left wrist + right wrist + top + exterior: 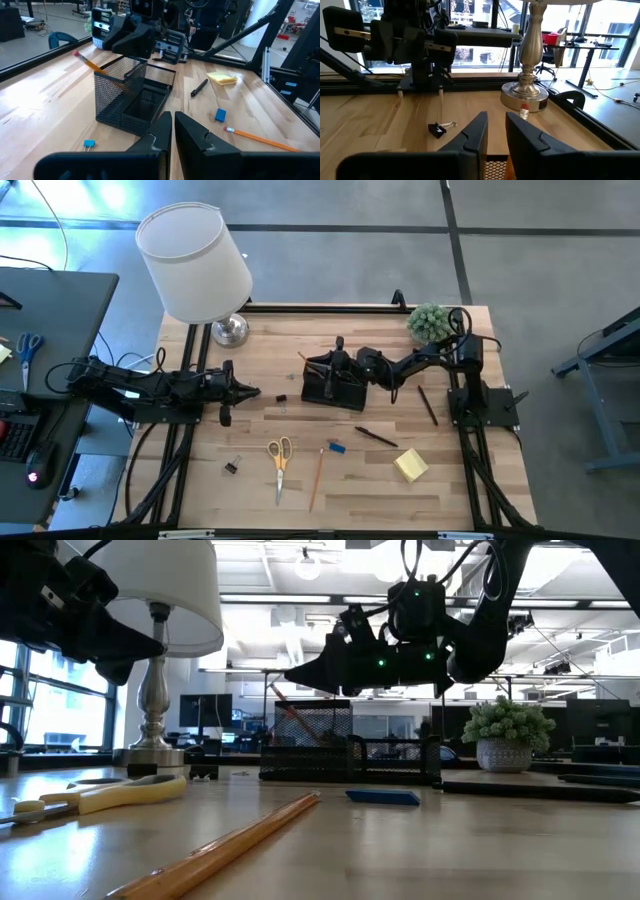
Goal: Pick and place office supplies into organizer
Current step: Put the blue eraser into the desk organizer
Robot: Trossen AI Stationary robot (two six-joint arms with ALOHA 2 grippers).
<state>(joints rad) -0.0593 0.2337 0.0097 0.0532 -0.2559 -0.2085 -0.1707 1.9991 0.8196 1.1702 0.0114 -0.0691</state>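
Note:
The black mesh organizer (pixel 335 388) (pixel 135 95) stands mid-table. A pencil (pixel 97 69) leans in its tall cup, eraser end up. My right gripper (pixel 325 365) (pixel 496 131) hovers level just above the organizer, slightly open, with nothing between its fingers; the pencil passes beside one finger. My left gripper (pixel 255 392) (pixel 172 125) waits shut, left of the organizer. On the table lie yellow scissors (pixel 280 458), a pencil (pixel 318 478), a blue piece (pixel 337 447), a dark pen (pixel 375 436) and a yellow sticky pad (pixel 410 466).
A white-shaded lamp (pixel 195 265) stands at the far left, its base (pixel 525 97) beyond the organizer. A small potted plant (pixel 428 322) sits at the far right. Another dark pen lies by the right arm. Black binder clips (pixel 231 467) (pixel 437 130) lie near the left arm.

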